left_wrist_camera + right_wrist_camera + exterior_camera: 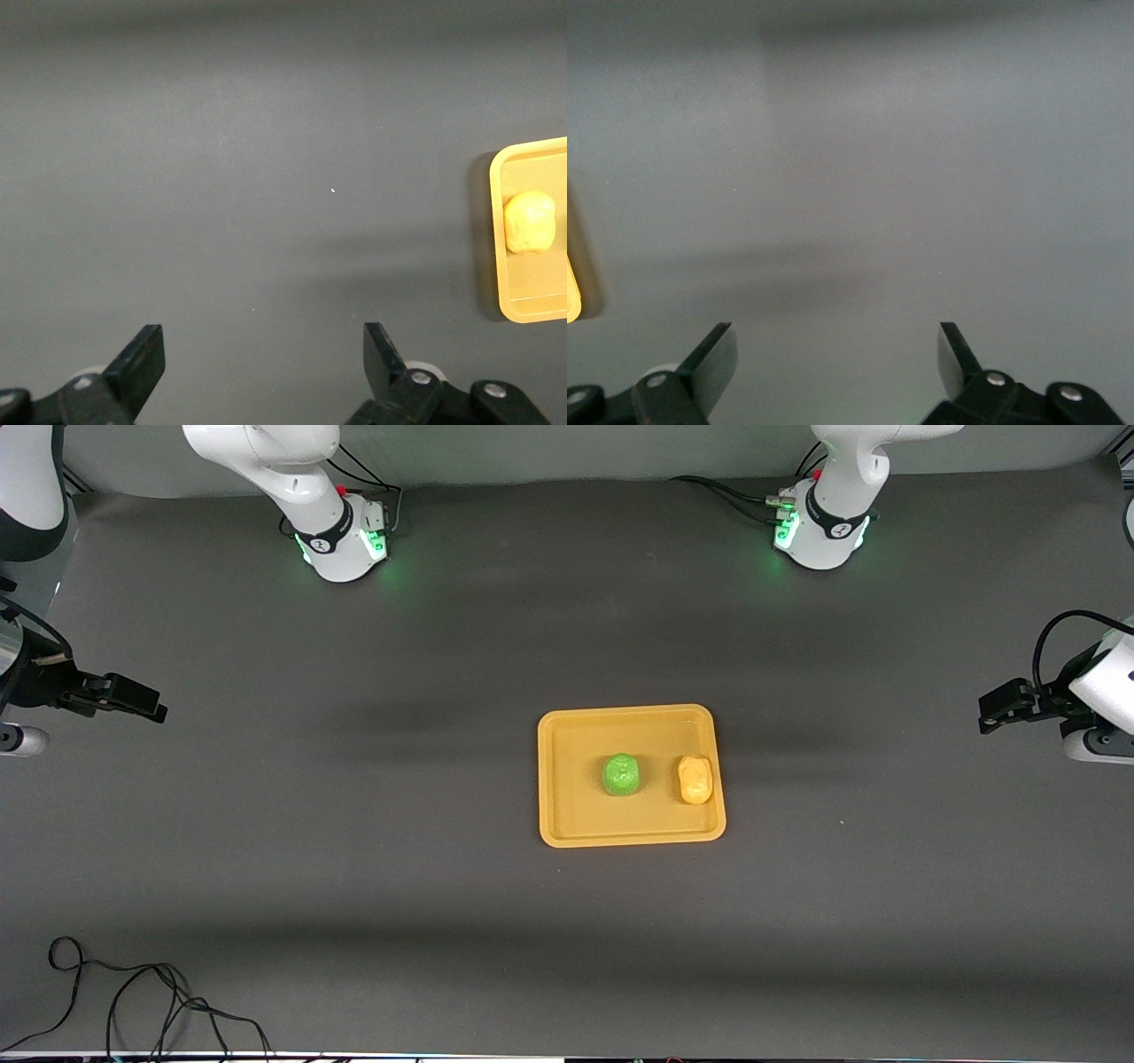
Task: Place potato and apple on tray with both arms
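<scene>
The yellow-orange tray [567, 824] lies in the middle of the table. The green apple [622, 775] sits on it near its centre. The yellow-orange potato [695, 779] sits on it beside the apple, toward the left arm's end. The left wrist view shows the potato [530, 222] on the tray's edge [496, 266]. My left gripper [994, 710] is open and empty, up over bare table at the left arm's end; its own view shows it too [264, 341]. My right gripper [142, 700] is open and empty over bare table at the right arm's end, also in its own view [836, 341]. A sliver of the tray [571, 292] shows there.
The table is a dark grey mat [354, 824]. A loose black cable [133, 1001] lies at the table's front edge toward the right arm's end. The two arm bases [345, 540] [819, 531] glow green along the back.
</scene>
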Tool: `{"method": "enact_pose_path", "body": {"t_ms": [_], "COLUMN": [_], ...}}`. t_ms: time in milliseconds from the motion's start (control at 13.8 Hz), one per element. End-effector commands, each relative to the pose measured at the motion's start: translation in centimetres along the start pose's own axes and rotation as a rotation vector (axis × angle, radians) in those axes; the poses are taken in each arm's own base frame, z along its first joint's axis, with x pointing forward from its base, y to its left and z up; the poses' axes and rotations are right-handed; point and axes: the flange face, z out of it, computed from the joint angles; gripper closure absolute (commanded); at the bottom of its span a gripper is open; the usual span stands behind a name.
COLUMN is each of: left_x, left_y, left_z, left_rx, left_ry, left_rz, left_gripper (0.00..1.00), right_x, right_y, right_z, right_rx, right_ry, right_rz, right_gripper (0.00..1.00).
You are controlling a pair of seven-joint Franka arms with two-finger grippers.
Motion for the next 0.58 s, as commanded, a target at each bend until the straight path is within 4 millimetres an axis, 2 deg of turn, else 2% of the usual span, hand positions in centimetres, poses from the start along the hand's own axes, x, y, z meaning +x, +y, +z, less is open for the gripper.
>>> {"method": "enact_pose_path", "body": {"t_ms": [0, 507], "left_x": [0.27, 0.41], "left_y": [0.14, -0.29], "left_z": [-0.69, -0.51], "left_rx": [0.010, -0.004], "left_ry": [0.013, 0.003], "left_rz": [-0.012, -0.018], "left_gripper": [0.00, 0.00], "right_x": [-1.13, -1.04], "right_y": [-0.20, -0.24], "right_z": [-0.91, -0.82], "right_rx": [0.018, 0.021], "right_ry": [-0.004, -0.006], "right_rz": [-0.028, -0.025], "right_gripper": [0.00, 0.00]}}
